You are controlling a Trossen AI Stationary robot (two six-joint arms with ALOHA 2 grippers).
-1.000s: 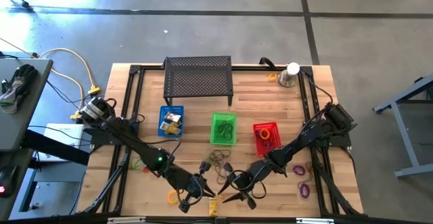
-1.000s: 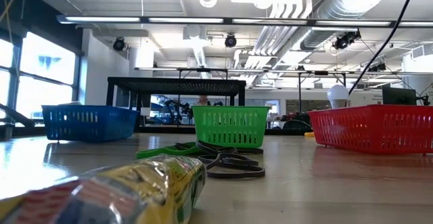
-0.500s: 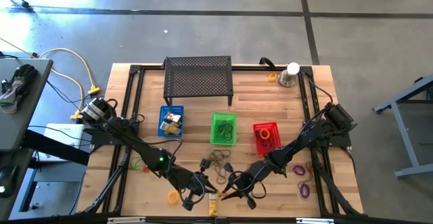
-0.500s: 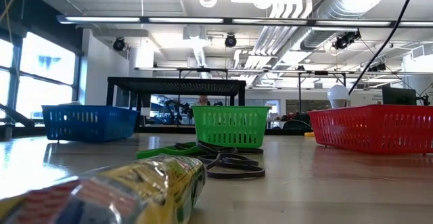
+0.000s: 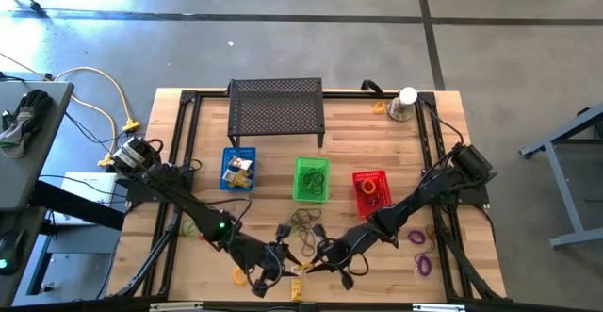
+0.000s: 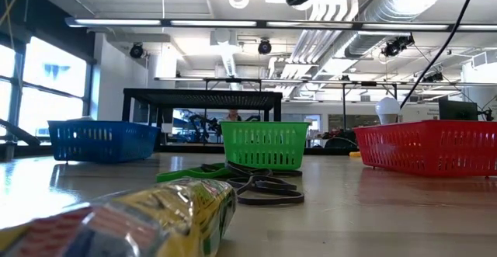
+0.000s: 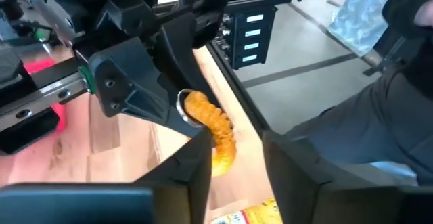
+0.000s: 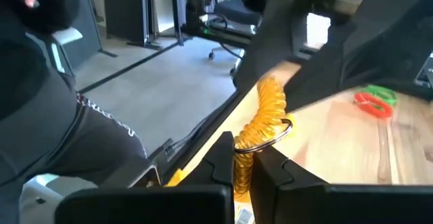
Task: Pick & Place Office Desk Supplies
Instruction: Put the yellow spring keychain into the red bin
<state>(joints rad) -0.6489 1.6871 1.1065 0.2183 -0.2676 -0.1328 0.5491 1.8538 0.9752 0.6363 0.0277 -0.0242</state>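
An orange spiral coil [image 5: 298, 268] with a metal ring [image 7: 183, 103] hangs in the air between my two grippers near the table's front edge. My right gripper [image 5: 317, 266] is shut on it. It also shows in the left wrist view [image 7: 181, 113]. My left gripper [image 5: 281, 269] is open, and the coil's other end [image 7: 220, 160] lies between its fingers. A yellow printed packet [image 5: 297, 289] lies on the table below them and fills the low view's foreground [image 6: 147, 214]. Dark and olive loops [image 5: 303, 221] lie before the green basket [image 5: 312, 179]. My right gripper pinches the coil between its two fingers [image 8: 224, 162], at the end [image 8: 243, 164] just beyond the metal ring. It comes roughly level from the table's right. The coil is lifted clear of the table and stretches toward the left gripper. My left gripper has the coil's end [image 7: 218, 155] against the inner side of one finger [image 7: 196, 158]. The other finger [image 7: 284, 158] stands apart from it.
A blue basket [image 5: 238, 170] and a red basket [image 5: 371, 189] flank the green one. Purple loops [image 5: 421, 253] lie at the right, an orange loop [image 5: 241, 275] and a green loop [image 5: 193, 227] at the left. A black mesh shelf [image 5: 276, 109] and a silver cup [image 5: 404, 106] stand at the back.
My right gripper has barely moved, staying beside the left gripper, and has gone from partly open to shut on the orange coil. The left gripper has stayed about where it was.
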